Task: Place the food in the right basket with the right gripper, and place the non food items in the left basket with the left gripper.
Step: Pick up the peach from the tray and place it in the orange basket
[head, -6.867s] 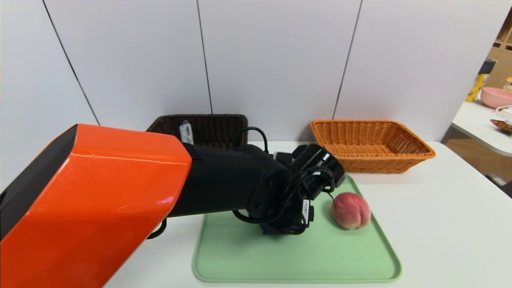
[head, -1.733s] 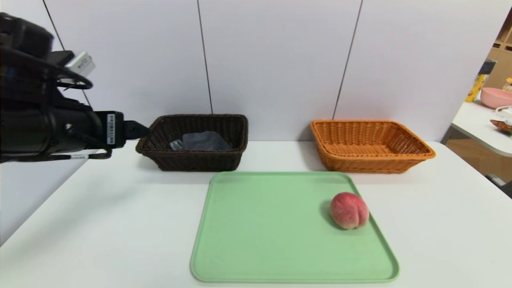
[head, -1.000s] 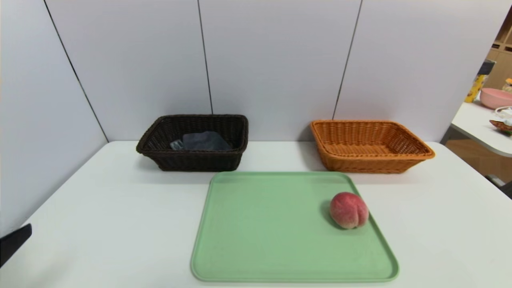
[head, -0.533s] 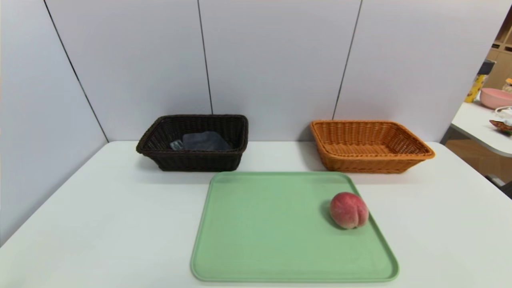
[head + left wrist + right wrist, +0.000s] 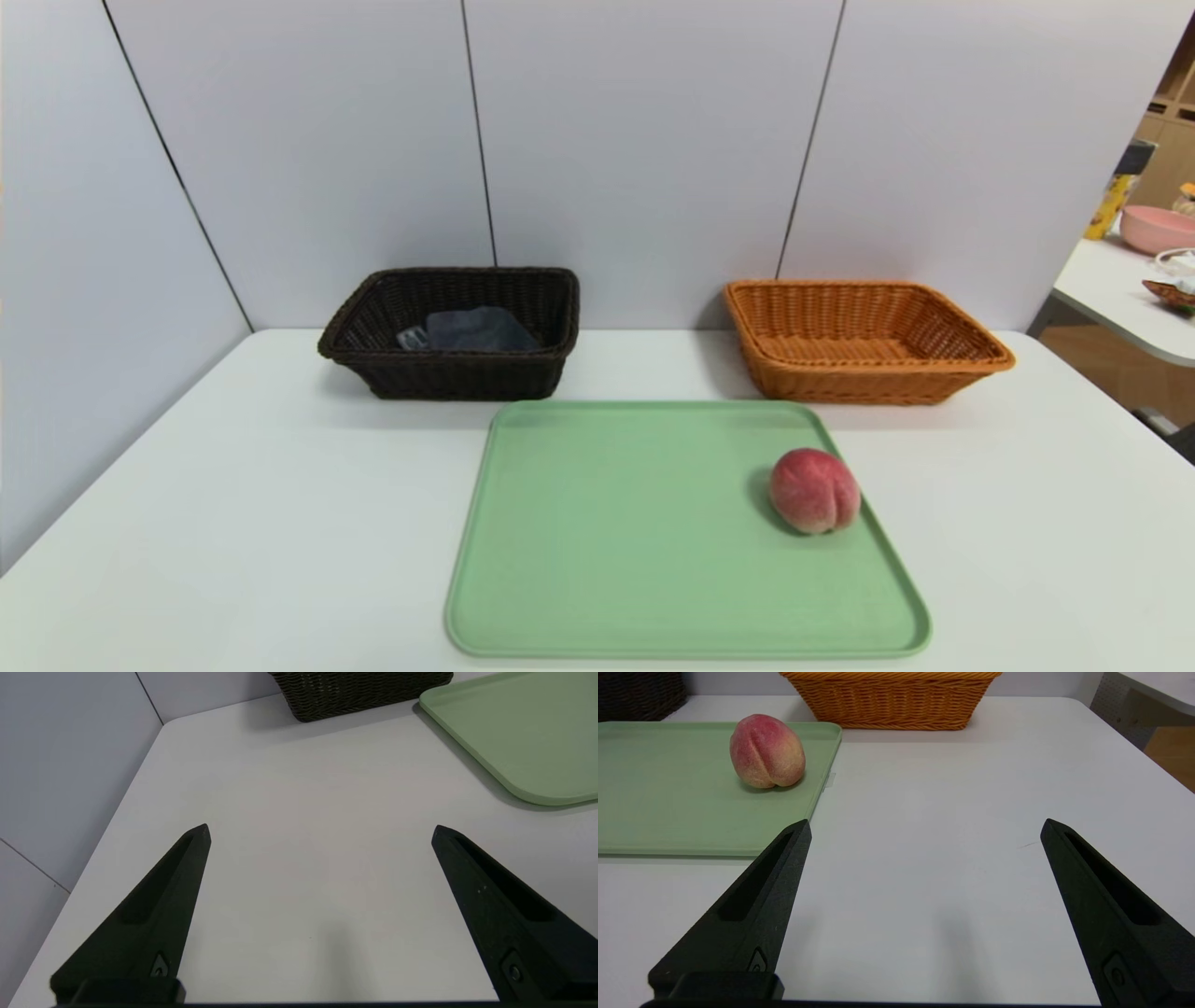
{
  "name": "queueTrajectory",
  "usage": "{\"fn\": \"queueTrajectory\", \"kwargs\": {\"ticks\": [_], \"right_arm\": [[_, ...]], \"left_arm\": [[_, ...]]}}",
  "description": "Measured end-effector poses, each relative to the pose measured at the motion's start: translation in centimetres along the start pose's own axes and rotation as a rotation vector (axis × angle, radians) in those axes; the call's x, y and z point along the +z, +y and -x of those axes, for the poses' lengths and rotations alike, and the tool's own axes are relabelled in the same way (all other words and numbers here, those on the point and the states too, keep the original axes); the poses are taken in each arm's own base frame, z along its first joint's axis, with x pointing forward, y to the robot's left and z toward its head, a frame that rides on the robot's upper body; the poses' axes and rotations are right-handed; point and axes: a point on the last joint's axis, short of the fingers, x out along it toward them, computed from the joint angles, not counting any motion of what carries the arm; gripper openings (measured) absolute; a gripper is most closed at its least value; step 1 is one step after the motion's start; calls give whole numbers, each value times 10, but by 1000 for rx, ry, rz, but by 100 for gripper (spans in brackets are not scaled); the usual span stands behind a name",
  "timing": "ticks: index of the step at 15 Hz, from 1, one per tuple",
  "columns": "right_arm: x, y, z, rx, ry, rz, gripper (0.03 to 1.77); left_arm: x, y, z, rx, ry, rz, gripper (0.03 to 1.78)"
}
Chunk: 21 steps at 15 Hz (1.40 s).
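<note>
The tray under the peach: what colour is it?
Plain pale green tray, no pattern; shows best in the head view.

Neither arm visible from the head view. Dark basket (image 5: 359, 690) cut off by the left wrist picture's edge, only its lower wall showing. Orange basket (image 5: 889, 700) likewise clipped in the right wrist picture, inside hidden. Small grey item (image 5: 411, 338) beside the cloth (image 5: 481, 329): too small to identify.

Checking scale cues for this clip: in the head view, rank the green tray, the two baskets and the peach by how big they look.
1. Green tray, clearly largest.
2. Orange basket and dark basket: too alike to rank, the orange slightly wider.
3. Peach, smallest.
</note>
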Motion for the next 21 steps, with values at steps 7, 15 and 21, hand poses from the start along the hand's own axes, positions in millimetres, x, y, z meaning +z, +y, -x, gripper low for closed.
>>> {"fn": "queueTrajectory", "kwargs": {"ticks": [7,15,21], "right_arm": [[0,0,0,0,0,0,170],[0,0,0,0,0,0,170],[0,0,0,0,0,0,170]], "left_arm": [[-15,-1,-2,46,25,101,169],[-15,0,-2,90,27,148,169],[-15,0,-2,90,27,148,169]]}}
